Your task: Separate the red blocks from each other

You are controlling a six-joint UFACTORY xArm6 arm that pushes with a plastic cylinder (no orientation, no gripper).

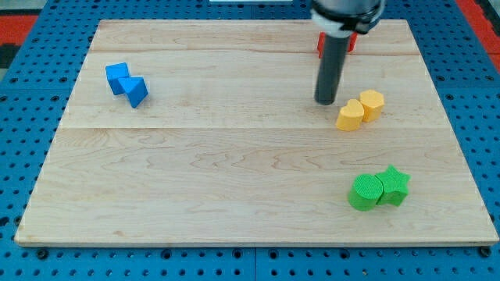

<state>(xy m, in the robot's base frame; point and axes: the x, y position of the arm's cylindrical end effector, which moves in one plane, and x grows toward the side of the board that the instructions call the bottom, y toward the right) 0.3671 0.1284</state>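
Observation:
Red blocks point(350, 43) show only as a small red patch at the view's top, mostly hidden behind the dark rod; I cannot tell how many show or their shapes. My tip point(325, 101) rests on the board below that red patch and just left of the two yellow blocks.
Two yellow blocks point(360, 110) touch each other right of my tip. A green cylinder point(363, 193) and green star point(394, 185) sit together at the lower right. Two blue blocks point(126, 83) touch at the upper left. The wooden board point(234, 172) lies on a blue pegboard.

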